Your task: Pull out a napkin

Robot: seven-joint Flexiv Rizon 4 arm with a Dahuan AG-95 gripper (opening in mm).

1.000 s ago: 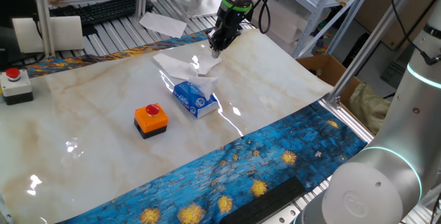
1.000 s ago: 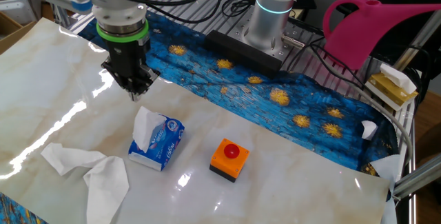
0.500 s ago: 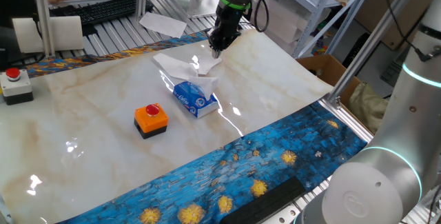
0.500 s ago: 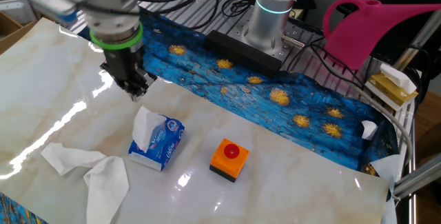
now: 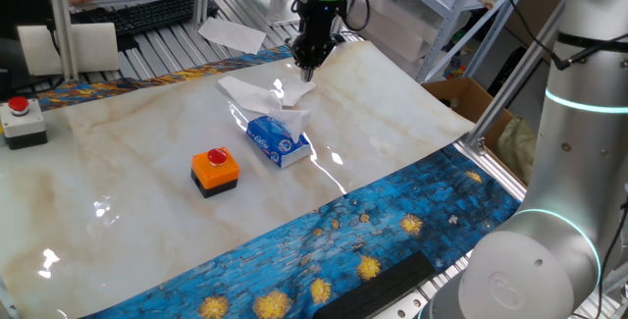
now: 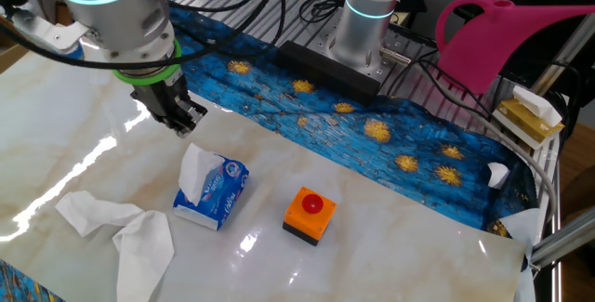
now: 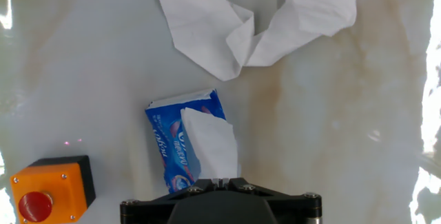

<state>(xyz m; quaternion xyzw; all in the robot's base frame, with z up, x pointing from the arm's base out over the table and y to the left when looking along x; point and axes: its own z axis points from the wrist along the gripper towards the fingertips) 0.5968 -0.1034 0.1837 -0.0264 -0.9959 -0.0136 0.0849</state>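
A crumpled white napkin lies loose on the marble table beyond the small blue carton [image 7: 165, 141]. It also shows in one fixed view [image 5: 250, 91] and in the other fixed view [image 6: 112, 223]. Another white napkin [image 7: 212, 141] sticks up out of the carton's top slot [image 6: 195, 170]. My gripper [image 7: 222, 181] hangs above the table near the carton, its jaws together with nothing between them. In one fixed view the gripper [image 5: 306, 72] is over the loose napkin, above and behind the carton [image 5: 278, 140]. In the other fixed view the gripper [image 6: 183, 127] is above the carton [image 6: 221, 195].
An orange box with a red button [image 5: 214, 170] stands next to the carton, also in the other fixed view [image 6: 309, 214] and the hand view [image 7: 48, 191]. A blue patterned cloth [image 6: 372, 125] borders the marble sheet. A red stop button [image 5: 20, 113] sits far left.
The arm's upper links have swung while the fingertips stay almost in the same spot above the table. The napkins, carton and button box have not moved.
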